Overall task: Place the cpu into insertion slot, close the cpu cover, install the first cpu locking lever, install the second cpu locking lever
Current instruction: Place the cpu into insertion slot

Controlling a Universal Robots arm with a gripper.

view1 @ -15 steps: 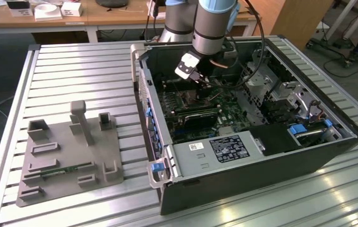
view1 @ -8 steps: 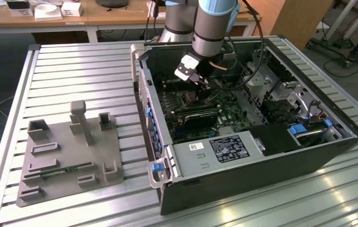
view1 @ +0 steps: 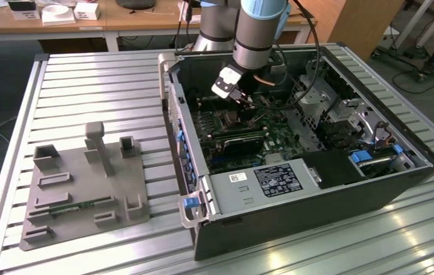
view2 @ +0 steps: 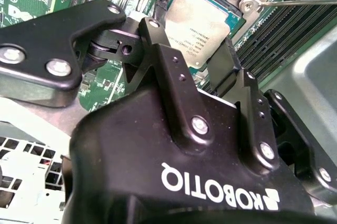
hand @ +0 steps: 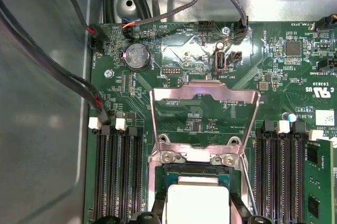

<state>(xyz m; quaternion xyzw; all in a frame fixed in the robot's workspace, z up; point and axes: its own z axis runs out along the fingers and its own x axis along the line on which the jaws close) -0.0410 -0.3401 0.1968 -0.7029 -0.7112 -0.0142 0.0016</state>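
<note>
The jaws of the black gripper were set part-open, one on each side of the small square cpu with a silvery-tan metal top, close against opposite edges; whether it was gripped could not be told. The cpu appeared to lie flat in the dark square insertion slot, directly between the jaws. Just beyond it, the thin silvery frame-shaped cpu cover was raised over the green circuit board.
</note>
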